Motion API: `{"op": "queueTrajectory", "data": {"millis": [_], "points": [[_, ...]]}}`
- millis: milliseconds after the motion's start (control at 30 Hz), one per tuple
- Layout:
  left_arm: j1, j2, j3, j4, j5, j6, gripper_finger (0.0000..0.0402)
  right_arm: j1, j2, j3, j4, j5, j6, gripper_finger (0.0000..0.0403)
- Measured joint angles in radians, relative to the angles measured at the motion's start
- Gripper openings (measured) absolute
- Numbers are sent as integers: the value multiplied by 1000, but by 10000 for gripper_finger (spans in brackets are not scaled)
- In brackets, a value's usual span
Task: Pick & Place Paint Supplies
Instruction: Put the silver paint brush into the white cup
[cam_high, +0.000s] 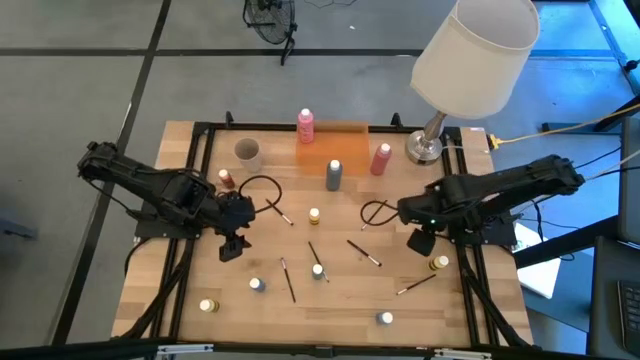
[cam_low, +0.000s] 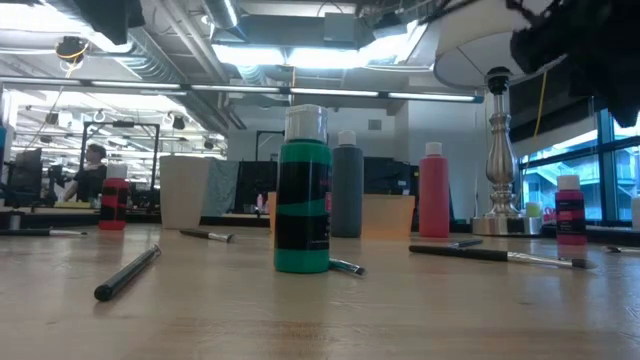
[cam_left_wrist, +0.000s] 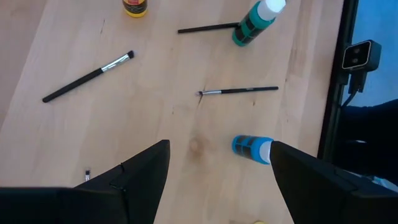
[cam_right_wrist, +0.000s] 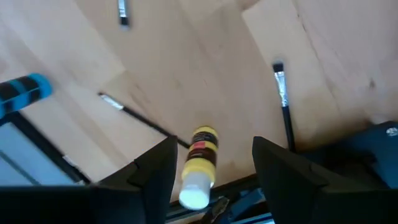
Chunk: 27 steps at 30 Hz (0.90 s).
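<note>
In the high view two pink bottles (cam_high: 305, 125) (cam_high: 381, 158) and a grey bottle (cam_high: 333, 173) stand upright by the orange tray (cam_high: 350, 135). Small pots (cam_high: 314, 215) (cam_high: 257, 285) (cam_high: 440, 263) stand scattered over the table, with thin dark brushes (cam_high: 287, 280) (cam_high: 363, 252) lying flat between them. My left gripper (cam_high: 232, 245) (cam_left_wrist: 221, 149) hangs open over bare wood, a blue pot (cam_left_wrist: 252, 148) beside one finger. My right gripper (cam_high: 420, 240) (cam_right_wrist: 214, 144) is open above a yellow pot (cam_right_wrist: 200, 165), apart from it.
A beige cup (cam_high: 247, 152) and a small red pot (cam_high: 227, 178) stand at the far left. A lamp's metal base (cam_high: 425, 148) sits on the far right, its shade overhanging. Black frame rails (cam_high: 200, 180) run along both sides. A green pot (cam_low: 302, 195) stands mid-table.
</note>
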Motion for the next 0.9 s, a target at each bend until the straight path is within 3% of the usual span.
{"op": "queueTrajectory", "data": {"millis": [367,700,900], "points": [[-16,0,0,0,-9,-43,274,-49,160,-62,52,-20,-46,213],[-63,0,0,0,-46,-47,274,-57,177,-62,77,59,-49,213],[-98,0,0,9,-107,-76,274,-116,177,-92,59,0,37,213]]}}
